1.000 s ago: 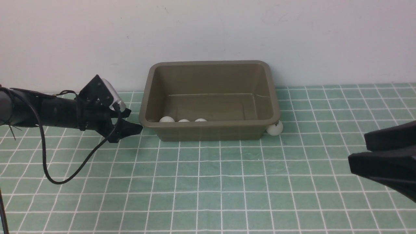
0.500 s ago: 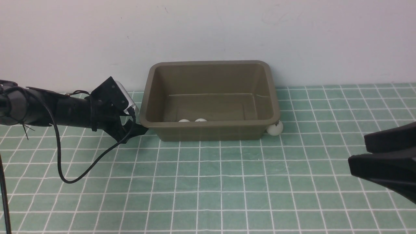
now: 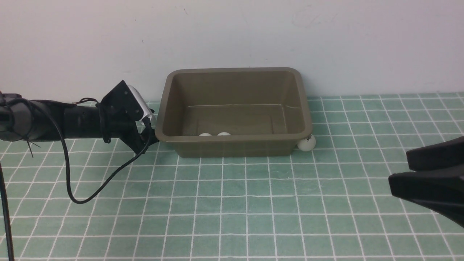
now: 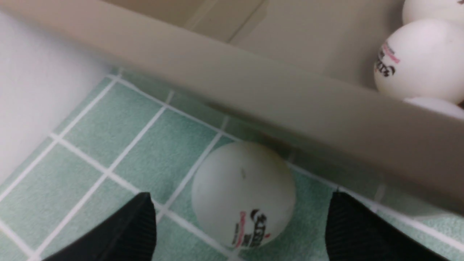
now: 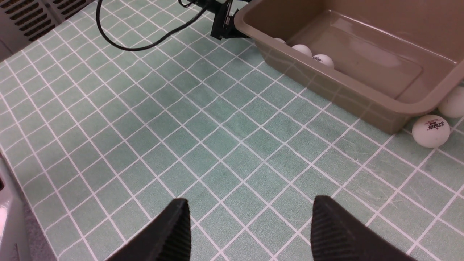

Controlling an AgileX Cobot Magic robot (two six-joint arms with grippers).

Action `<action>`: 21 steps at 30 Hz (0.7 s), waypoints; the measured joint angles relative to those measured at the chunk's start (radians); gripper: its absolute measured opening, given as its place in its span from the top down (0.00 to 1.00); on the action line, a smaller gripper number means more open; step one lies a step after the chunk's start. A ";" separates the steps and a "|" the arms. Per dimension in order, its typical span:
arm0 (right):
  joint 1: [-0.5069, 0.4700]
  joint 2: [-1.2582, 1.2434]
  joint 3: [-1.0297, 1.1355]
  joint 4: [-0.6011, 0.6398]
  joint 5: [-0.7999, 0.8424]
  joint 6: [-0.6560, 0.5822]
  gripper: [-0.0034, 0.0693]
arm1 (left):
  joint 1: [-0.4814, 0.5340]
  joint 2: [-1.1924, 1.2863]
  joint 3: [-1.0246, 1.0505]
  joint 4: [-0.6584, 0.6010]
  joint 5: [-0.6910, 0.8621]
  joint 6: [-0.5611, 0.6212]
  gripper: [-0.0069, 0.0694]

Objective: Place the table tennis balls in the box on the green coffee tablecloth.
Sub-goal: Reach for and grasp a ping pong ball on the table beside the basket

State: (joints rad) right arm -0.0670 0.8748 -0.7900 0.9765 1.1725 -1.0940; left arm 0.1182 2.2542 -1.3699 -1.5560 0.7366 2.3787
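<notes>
**Left gripper [image 3: 151, 137] astride a loose ball [image 4: 243, 194] beside the box [image 3: 235, 146]**

In the front view the left gripper lies low at centre left, its tips at the box's near left corner. The left wrist view shows its jaws spread wide on either side of the loose ball, neither finger touching it. That ball rests on the green coffee tablecloth [image 3: 232, 203], just beside the box's outer wall and under its flared rim. The box stands at upper centre, close to the white wall [image 3: 232, 32]. Three table tennis balls [image 5: 302, 49] lie in a row inside it along the near wall, toward the left corner. Just beside the box's near right corner sits an outside ball [image 3: 306, 142]. The right wrist view shows a further ball [image 5: 453, 103] behind that one. At lower right the right gripper [image 3: 398, 168] hangs over the cloth, jaws moderately parted and empty.
</notes>
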 joint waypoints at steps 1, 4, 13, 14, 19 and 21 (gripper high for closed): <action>0.000 0.000 0.000 0.000 0.000 0.000 0.39 | -0.001 0.001 0.000 -0.006 0.006 0.008 0.17; 0.000 0.000 0.000 0.000 0.000 0.000 0.39 | -0.001 0.003 0.000 -0.031 0.021 0.039 0.17; 0.000 0.000 0.000 0.000 0.003 0.000 0.39 | -0.001 0.030 -0.001 -0.083 0.023 0.107 0.17; 0.000 0.000 0.000 0.000 0.004 0.000 0.39 | -0.001 0.035 -0.001 -0.088 0.023 0.114 0.17; 0.000 0.000 0.000 0.000 0.015 0.001 0.39 | -0.001 0.045 -0.001 -0.112 0.028 0.152 0.19; 0.000 0.000 0.000 0.000 0.017 0.001 0.39 | -0.001 0.045 -0.001 -0.120 0.037 0.160 0.25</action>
State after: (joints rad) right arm -0.0670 0.8748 -0.7900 0.9765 1.1899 -1.0927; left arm 0.1174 2.2994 -1.3710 -1.6758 0.7739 2.5384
